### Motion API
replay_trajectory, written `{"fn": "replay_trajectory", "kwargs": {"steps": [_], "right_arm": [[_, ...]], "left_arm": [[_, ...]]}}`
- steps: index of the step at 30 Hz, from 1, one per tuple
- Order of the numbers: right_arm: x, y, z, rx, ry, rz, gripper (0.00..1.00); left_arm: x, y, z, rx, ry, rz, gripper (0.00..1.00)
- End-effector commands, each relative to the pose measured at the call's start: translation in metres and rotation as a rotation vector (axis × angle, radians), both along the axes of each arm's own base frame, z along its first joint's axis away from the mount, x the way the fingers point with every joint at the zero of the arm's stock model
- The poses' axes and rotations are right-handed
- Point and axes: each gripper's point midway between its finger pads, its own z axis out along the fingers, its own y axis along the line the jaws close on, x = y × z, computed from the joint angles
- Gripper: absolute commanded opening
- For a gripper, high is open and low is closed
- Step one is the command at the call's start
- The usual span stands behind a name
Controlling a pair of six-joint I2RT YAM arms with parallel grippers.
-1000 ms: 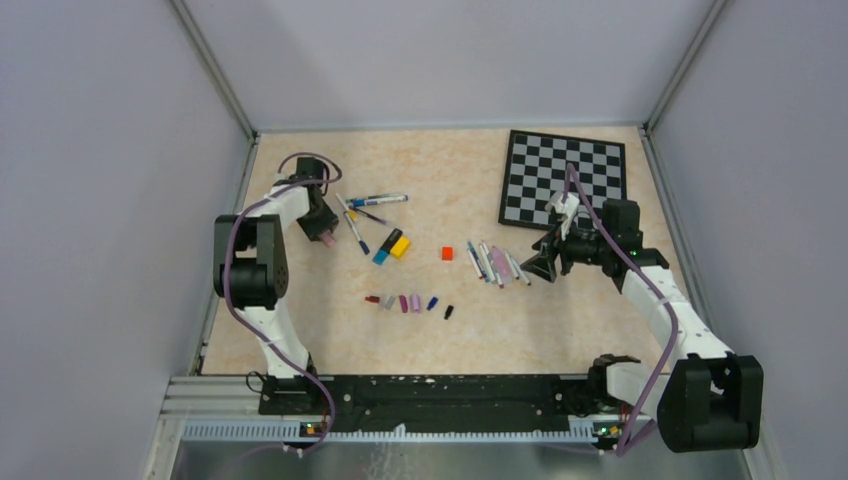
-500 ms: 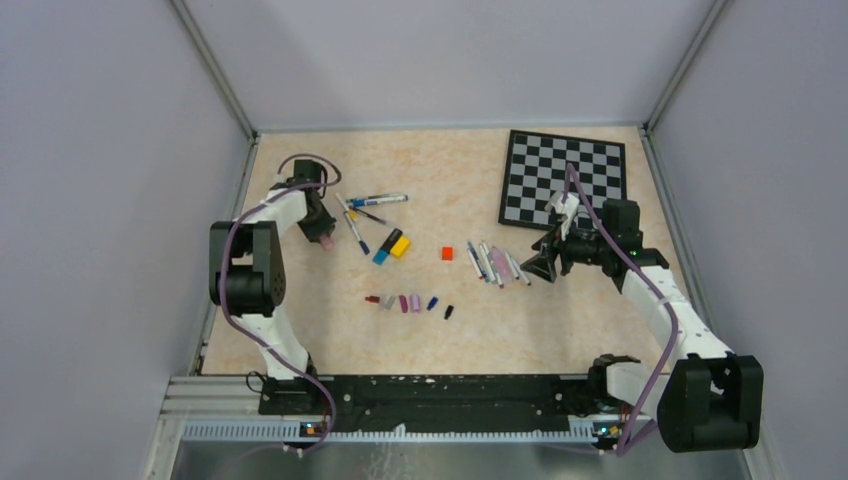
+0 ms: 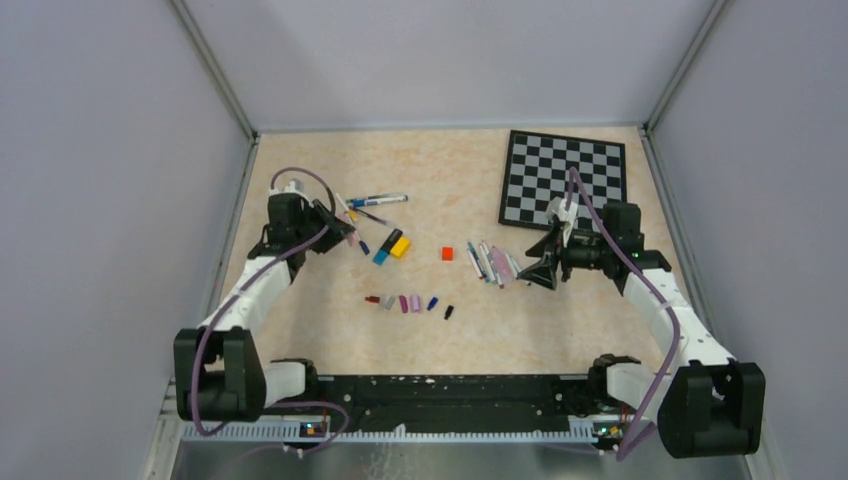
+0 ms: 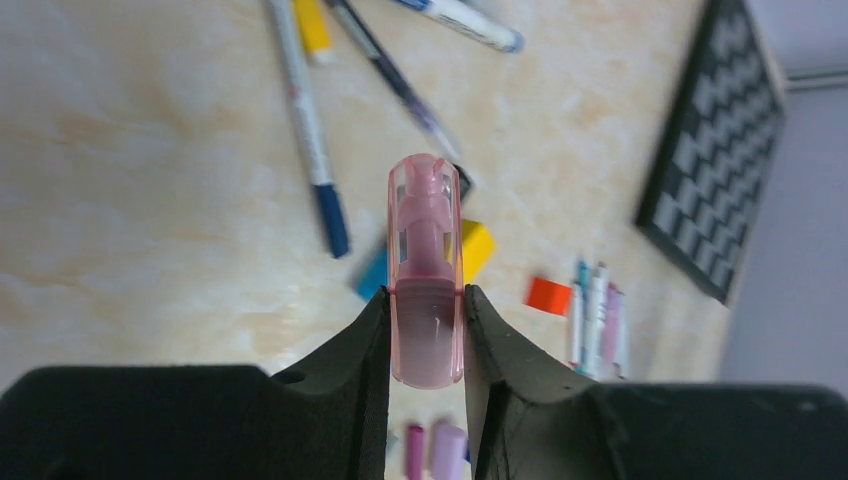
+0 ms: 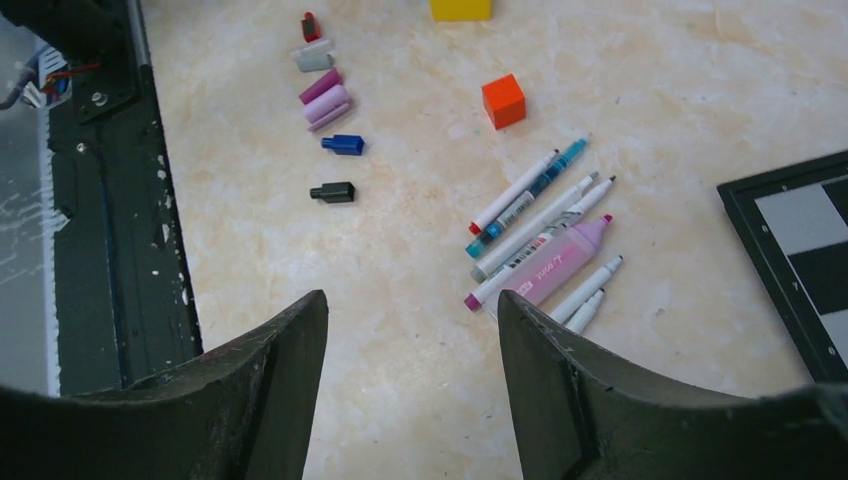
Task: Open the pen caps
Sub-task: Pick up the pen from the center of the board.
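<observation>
My left gripper (image 4: pixel 425 296) is shut on a pink highlighter (image 4: pixel 427 240) with a clear pink cap, held above the table; in the top view this gripper (image 3: pixel 340 232) is at the left. Several capped pens (image 3: pixel 375 200) lie beyond it, also seen as pens (image 4: pixel 305 130) in the left wrist view. A row of loose pen caps (image 3: pixel 410 302) lies mid-table, and the same caps (image 5: pixel 325 95) show in the right wrist view. My right gripper (image 3: pixel 535 268) hangs open and empty beside several uncapped pens (image 5: pixel 545 235); its jaws (image 5: pixel 410 300) stand wide apart over bare table.
A small red cube (image 3: pixel 447 253) sits between the two groups of pens. Yellow (image 3: pixel 399 245) and blue (image 3: pixel 382 256) blocks lie near the left gripper. A chessboard (image 3: pixel 565 178) lies at the back right. Walls close in both sides.
The left gripper closed on the pink highlighter and lifted it, its arm swinging toward the near edge. The right arm barely moved.
</observation>
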Motion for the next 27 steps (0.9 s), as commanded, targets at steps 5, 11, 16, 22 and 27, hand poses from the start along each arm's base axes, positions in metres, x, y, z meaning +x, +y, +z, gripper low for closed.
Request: {"fn": "replay_trajectory", "kwargs": {"steps": [5, 11, 16, 22, 27], "right_arm": [[-0.029, 0.015, 0.053, 0.109, -0.138, 0.217, 0.62], [-0.033, 0.018, 0.086, 0.133, -0.122, 0.203, 0.62], [-0.006, 0.021, 0.100, 0.115, -0.079, 0.069, 0.62], [0.000, 0.031, 0.104, 0.142, 0.008, 0.020, 0.62], [0.011, 0.031, 0.098, 0.168, 0.074, -0.063, 0.63]], "left_arm": [[-0.032, -0.117, 0.102, -0.353, -0.346, -0.250, 0.12], [-0.058, -0.184, 0.133, -0.497, -0.388, -0.310, 0.11], [-0.060, -0.237, 0.149, -0.556, -0.373, -0.291, 0.11], [-0.064, -0.292, 0.153, -0.534, -0.332, -0.252, 0.10], [-0.063, -0.321, 0.140, -0.514, -0.260, -0.195, 0.09]]}}
